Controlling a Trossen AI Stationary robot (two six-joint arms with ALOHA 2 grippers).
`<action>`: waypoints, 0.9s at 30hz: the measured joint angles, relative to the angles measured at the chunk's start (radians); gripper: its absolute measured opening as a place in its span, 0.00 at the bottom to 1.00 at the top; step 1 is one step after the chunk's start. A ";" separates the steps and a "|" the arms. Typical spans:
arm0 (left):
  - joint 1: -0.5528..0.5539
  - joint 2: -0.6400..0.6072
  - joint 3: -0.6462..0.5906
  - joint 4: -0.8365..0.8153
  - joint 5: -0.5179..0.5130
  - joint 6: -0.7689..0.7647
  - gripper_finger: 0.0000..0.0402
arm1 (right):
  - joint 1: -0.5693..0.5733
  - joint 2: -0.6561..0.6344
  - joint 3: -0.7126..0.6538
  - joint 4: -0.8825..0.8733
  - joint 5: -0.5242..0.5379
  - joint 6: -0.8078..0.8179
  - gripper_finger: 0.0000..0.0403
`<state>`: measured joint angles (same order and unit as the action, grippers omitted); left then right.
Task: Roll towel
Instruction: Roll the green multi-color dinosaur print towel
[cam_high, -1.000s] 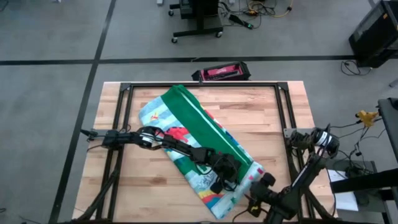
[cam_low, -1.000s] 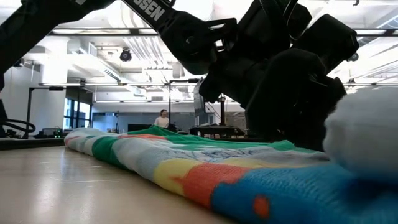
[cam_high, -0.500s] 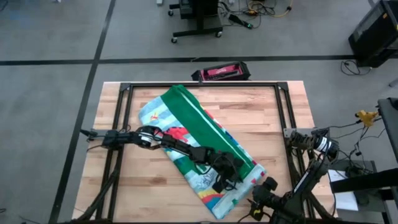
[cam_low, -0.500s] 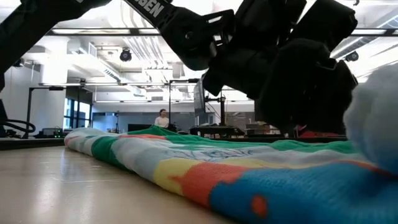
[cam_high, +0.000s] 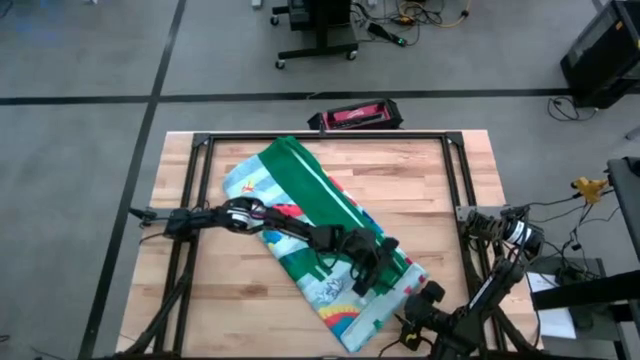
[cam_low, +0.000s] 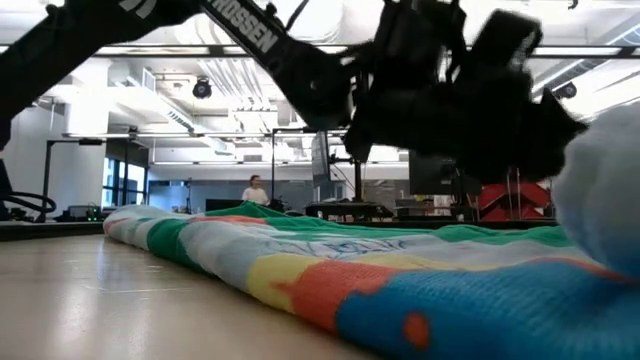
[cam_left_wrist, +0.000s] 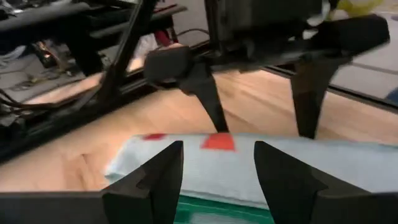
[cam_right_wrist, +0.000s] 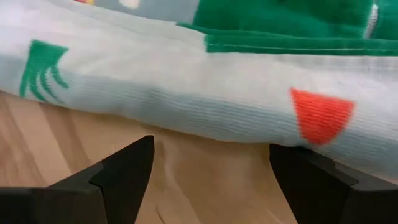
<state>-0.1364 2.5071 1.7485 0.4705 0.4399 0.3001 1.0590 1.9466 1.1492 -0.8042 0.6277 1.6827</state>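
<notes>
Towel lies folded into a long band across the wooden table, running from about eleven o'clock down to five o'clock in the high view, green border along its upper-right side and printed dinosaurs on the lower-left. Over its lower end the left gripper hangs with the dark arm stretched along the cloth from the table's nine o'clock side. Its two fingers stand spread apart in the left wrist view, with the pale blue edge of the towel and a red patch showing through the gap and nothing pinched between them. The right gripper sits at the table's five o'clock corner, at the towel's end. In the right wrist view its fingers are spread wide over bare wood, and the towel's rounded folded edge lies just beyond the gap, meeting the right-hand finger's tip, showing a green shape and a red triangle.

No container is on the table; a dark flat case with a red top lies on the floor beyond the twelve o'clock edge.

Only the low view shows the towel's thickness, a low ridge of yellow, orange and blue cloth on the tabletop, with the left arm raised clear above it and a person far off in the room behind.
</notes>
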 joint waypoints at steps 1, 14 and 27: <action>0.000 0.011 0.000 0.004 0.006 -0.007 0.44 | -0.007 0.000 0.001 0.000 0.000 -0.009 0.76; 0.005 0.093 0.014 0.021 0.027 -0.055 0.42 | -0.059 -0.059 0.036 -0.031 0.000 -0.110 0.75; 0.005 0.094 0.013 0.001 0.026 -0.059 0.41 | -0.010 -0.115 -0.003 -0.107 -0.209 -0.013 0.74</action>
<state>-0.1318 2.6011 1.7615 0.4713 0.4656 0.2409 1.0487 1.8317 1.1465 -0.9114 0.4185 1.6698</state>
